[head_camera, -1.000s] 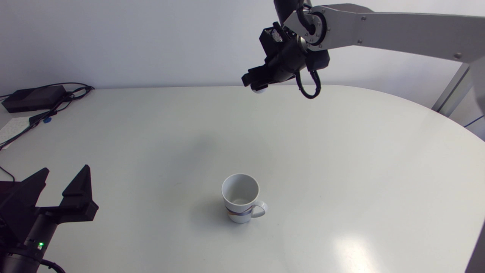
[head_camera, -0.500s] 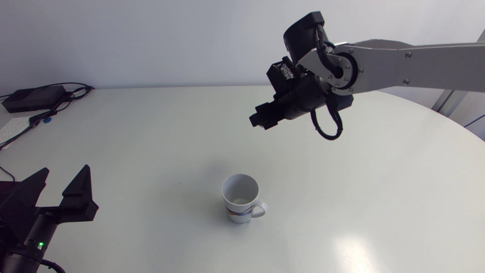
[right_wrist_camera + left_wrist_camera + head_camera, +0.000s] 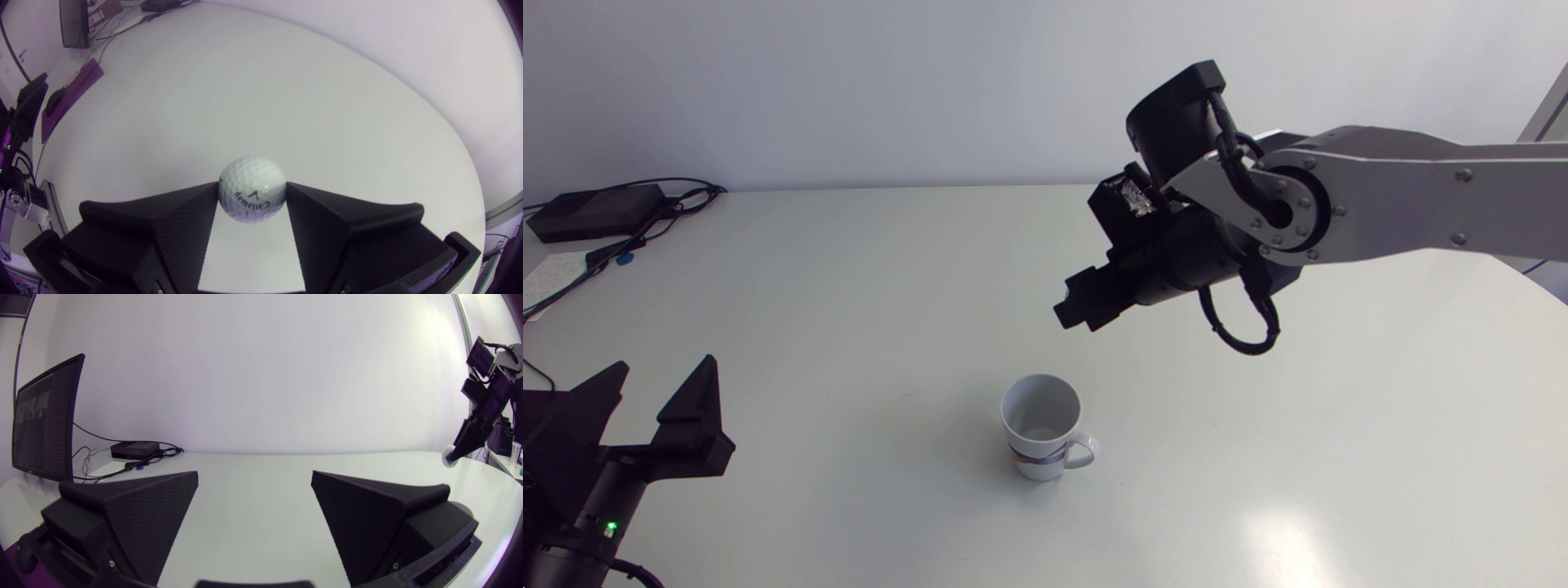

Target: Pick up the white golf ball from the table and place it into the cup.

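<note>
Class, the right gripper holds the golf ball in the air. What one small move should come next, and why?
Probably carry the golf ball over the mouth of the cup. The right gripper is shut on it, but in the head view it sits beyond the upright cup, not above it.

Only print I can find sits on the golf ball [image 3: 252, 192], pinched between the fingers of my right gripper [image 3: 252, 185]. It has a short line of dark lettering, a small chevron mark and a single digit, all upside down to the right wrist camera; noted, not transcribed. The cup [image 3: 1041, 425], lower middle of the head view, has a coloured band round its wall, too small to tell whether it bears any lettering.
</note>
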{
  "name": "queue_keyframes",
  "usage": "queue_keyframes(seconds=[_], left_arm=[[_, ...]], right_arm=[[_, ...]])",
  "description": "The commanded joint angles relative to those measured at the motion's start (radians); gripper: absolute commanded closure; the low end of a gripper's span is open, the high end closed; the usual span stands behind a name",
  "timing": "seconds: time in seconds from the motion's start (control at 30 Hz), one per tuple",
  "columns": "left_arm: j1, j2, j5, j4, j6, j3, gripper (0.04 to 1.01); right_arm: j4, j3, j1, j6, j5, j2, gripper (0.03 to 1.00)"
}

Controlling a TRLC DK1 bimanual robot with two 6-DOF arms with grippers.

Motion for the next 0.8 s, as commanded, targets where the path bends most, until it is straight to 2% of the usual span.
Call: queue_keyframes(seconds=[0.0,0.43,0.77], left_arm=[[0.006,-0.017,-0.002,0.013,-0.013,-0.023,0.051],[0.007,-0.017,-0.002,0.013,-0.013,-0.023,0.051],[0.007,-0.015,-0.002,0.013,-0.013,-0.023,0.051]], right_arm=[[0.016,-0.049,0.027,0.032,0.013,-0.024,0.577],[0.030,-0.109,0.130,0.038,0.052,-0.042,0.577],[0.015,-0.138,0.162,0.021,0.056,-0.071,0.577]])
